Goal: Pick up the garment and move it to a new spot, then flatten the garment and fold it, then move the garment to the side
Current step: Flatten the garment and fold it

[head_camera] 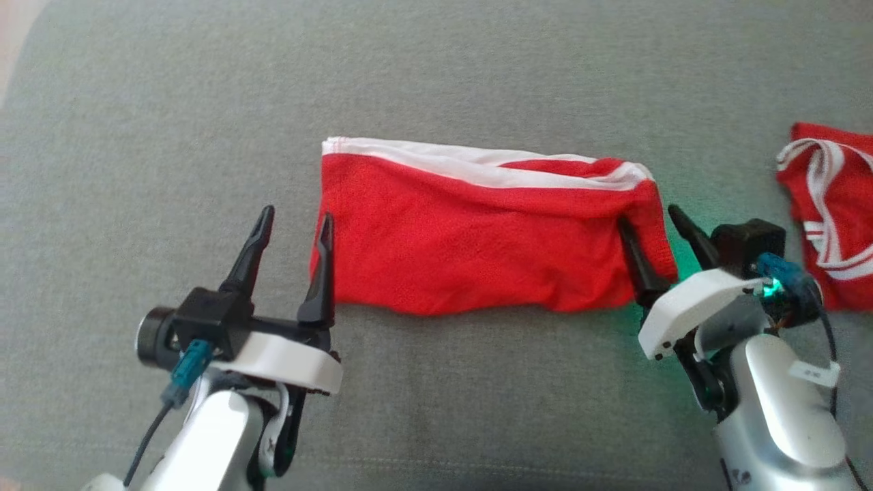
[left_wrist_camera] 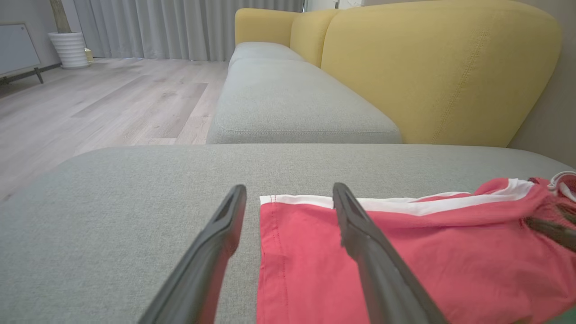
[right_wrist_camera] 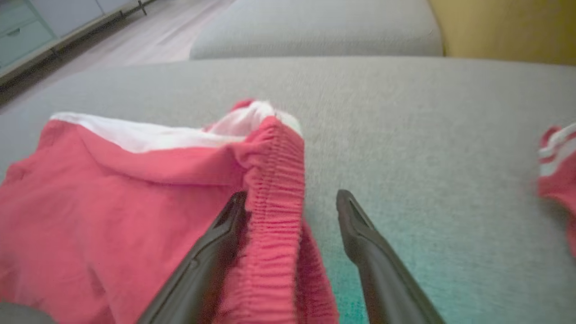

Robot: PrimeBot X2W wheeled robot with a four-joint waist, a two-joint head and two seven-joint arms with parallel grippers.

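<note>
A red garment [head_camera: 477, 232] with a white stripe along its far edge lies folded into a long rectangle on the grey cushion [head_camera: 436, 75]. My left gripper [head_camera: 294, 221] is open and straddles the garment's left edge [left_wrist_camera: 270, 252], one finger on the bare cushion and the other over the cloth. At the other end my right gripper [head_camera: 651, 221] is open too, its fingers either side of the ribbed waistband [right_wrist_camera: 274, 216]. The left finger [right_wrist_camera: 225, 229] rests against the red cloth; the other stands over bare cushion. Neither gripper holds anything.
A second red garment with white stripes [head_camera: 832, 211] lies crumpled at the right edge of the cushion. Beyond it are a yellow sofa back [left_wrist_camera: 432, 67], another grey seat [left_wrist_camera: 288, 94], a wooden floor [left_wrist_camera: 112, 99] and a white planter [left_wrist_camera: 69, 48].
</note>
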